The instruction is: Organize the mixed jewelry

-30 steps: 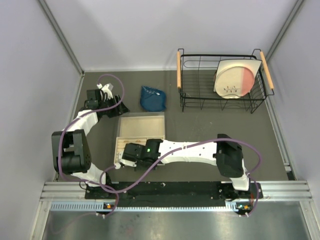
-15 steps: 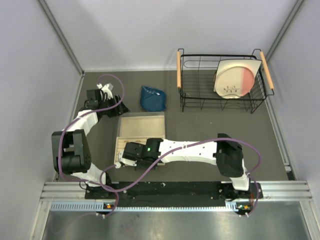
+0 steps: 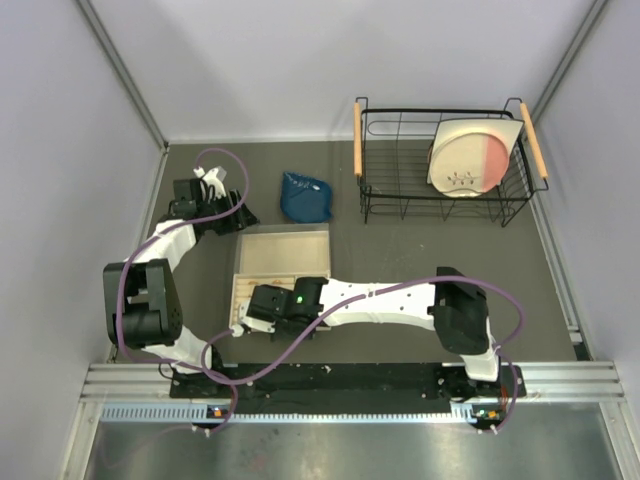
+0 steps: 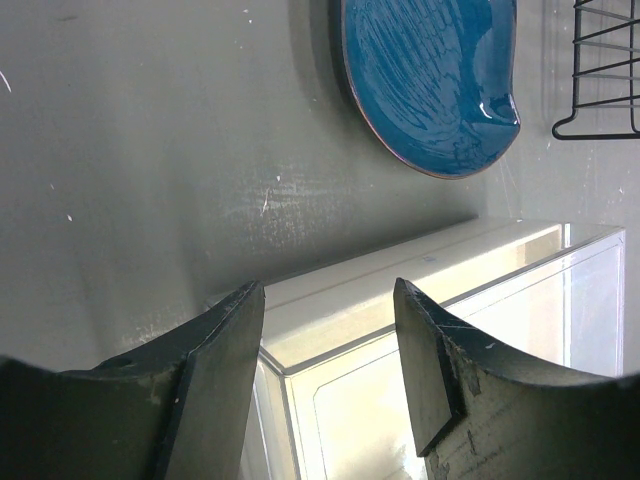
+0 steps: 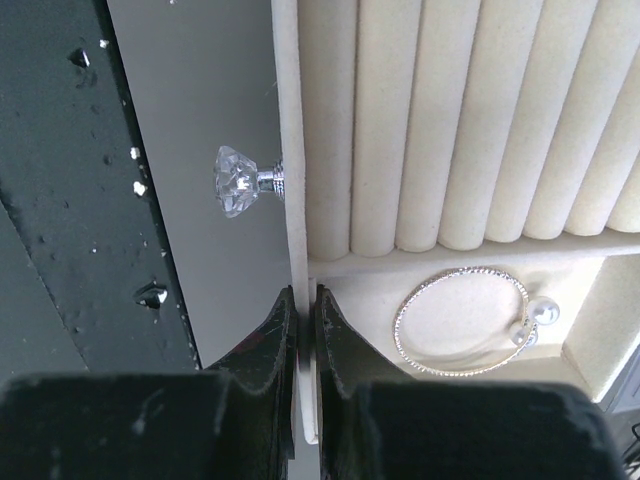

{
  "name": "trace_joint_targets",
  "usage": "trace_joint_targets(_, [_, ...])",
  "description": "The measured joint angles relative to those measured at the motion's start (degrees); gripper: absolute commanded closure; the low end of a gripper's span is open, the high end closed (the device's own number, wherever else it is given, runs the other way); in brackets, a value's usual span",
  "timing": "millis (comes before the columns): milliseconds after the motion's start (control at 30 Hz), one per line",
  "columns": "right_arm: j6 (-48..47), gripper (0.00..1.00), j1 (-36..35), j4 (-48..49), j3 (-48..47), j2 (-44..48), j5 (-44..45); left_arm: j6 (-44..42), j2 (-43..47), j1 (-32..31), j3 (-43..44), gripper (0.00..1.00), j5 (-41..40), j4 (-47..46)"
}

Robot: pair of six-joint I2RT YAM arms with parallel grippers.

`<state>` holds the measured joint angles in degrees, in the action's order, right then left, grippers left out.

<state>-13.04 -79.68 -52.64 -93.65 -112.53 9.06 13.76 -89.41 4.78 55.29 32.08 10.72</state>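
A: What does the top view count?

B: Two arms. One box [image 3: 282, 250] sits left of centre, with one pouch [image 3: 305, 197] above it. One rack [image 3: 440, 195] stands at the upper right with one plate [image 3: 467, 157] upright in it. The left gripper [image 3: 238, 212] is at the upper left, by the box's far-left corner, and its jaws cannot be read from here. The right gripper [image 3: 243, 322] is at the box's near edge, right of its middle, its arm reaching across from the right. Jewelry is too small to tell.

A: And the left wrist?

B: Two dark fingers [image 4: 210, 380] show at the bottom with a wide gap between them and nothing in it. One corner of the box [image 4: 470, 250] shows at the lower right. The pouch [image 4: 430, 80] is at the top and a bit of rack [image 4: 600, 70] at the upper right edge.

A: The right wrist?

B: Both fingers [image 5: 262, 350], bottom centre, are pinched narrow on the drawer [image 5: 288, 100] by its thin front wall. One crystal knob [image 5: 238, 180] juts left from that wall. A row of rolls [image 5: 380, 120] fills the top, the count cut off by the frame. One hoop [image 5: 398, 322] with two pearls [image 5: 545, 313] at its ends lies flat in the lower-right compartment. It is just right of the pinched wall and apart from the fingers.
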Motion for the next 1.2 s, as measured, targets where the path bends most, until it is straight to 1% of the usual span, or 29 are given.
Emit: trace_joint_targets(1200, [-1.1,1.00,0.0,0.7,1.4,0.4,1.6,-0.2,-0.1,0.0,0.1,0.39,0.0,-0.2])
